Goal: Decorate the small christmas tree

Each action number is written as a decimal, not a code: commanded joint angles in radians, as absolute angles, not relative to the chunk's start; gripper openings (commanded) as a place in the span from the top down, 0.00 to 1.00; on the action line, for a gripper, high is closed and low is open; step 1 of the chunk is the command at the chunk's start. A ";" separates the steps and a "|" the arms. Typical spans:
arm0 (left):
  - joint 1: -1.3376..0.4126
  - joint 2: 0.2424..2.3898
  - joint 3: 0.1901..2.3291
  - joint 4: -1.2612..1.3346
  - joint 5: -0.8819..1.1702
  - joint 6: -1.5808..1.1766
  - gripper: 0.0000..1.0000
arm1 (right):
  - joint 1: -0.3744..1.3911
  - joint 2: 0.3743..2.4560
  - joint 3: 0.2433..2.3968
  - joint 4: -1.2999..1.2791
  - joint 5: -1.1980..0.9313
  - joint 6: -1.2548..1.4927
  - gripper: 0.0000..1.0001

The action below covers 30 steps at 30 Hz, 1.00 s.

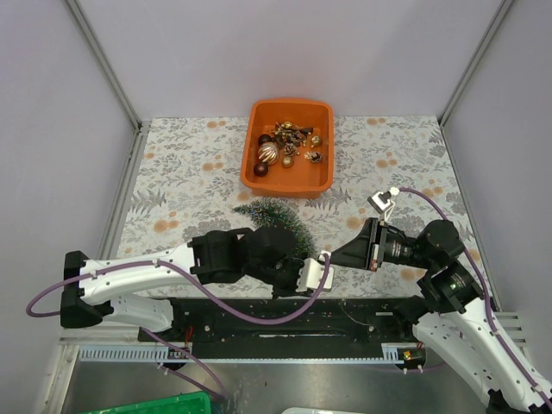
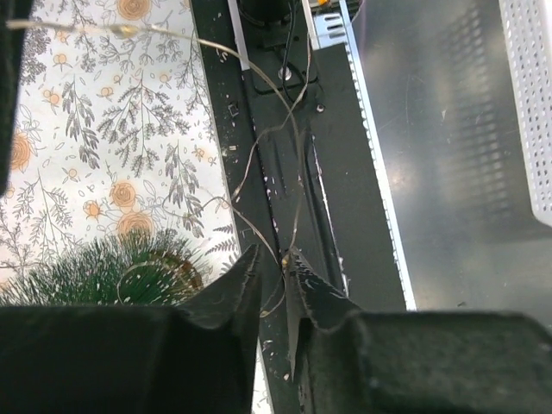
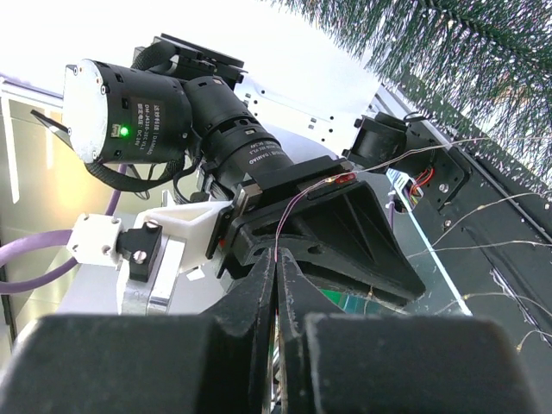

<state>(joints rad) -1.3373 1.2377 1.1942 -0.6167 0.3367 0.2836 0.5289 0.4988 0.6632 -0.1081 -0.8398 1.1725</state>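
Note:
The small christmas tree (image 1: pixel 274 214) lies on its side on the floral cloth, half hidden under my left arm. Its brown base and green bristles (image 2: pixel 103 276) show beside my left fingers. A thin wire light string (image 2: pixel 293 147) loops over the black rail and runs through the narrow gap of my left gripper (image 2: pixel 276 252), whose jaws stand slightly apart. My right gripper (image 3: pixel 278 257) is shut on the same thin wire (image 3: pixel 297 207), just right of the left wrist (image 1: pixel 338 255). Tree bristles (image 3: pixel 466 43) hang at the top right of the right wrist view.
An orange tray (image 1: pixel 259 177) at the back centre holds several brown and gold baubles (image 1: pixel 285 147). The black base rail (image 2: pixel 345 172) and a metal shelf (image 2: pixel 457 129) lie at the near edge. A green crate (image 1: pixel 155 405) sits below left.

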 commanded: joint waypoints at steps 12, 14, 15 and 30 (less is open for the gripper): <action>-1.321 1.068 1.155 -0.830 0.443 0.374 0.84 | 0.525 0.480 0.672 -0.212 -0.884 1.091 0.96; -1.319 1.040 1.143 -0.862 0.460 0.402 0.84 | 0.526 0.486 0.672 -0.239 -0.876 1.071 0.96; -1.319 1.028 1.138 -0.882 0.465 0.419 0.85 | 0.526 0.491 0.672 -0.250 -0.870 1.066 0.96; -1.132 0.795 0.965 -0.836 0.307 0.413 0.86 | 0.526 0.594 0.634 -0.169 -0.856 1.081 0.97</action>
<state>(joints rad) -1.1641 0.8330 0.9852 -0.9489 0.3634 0.4389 0.5289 0.5789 0.6388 -0.2512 -0.8505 1.0695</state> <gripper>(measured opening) 0.096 0.055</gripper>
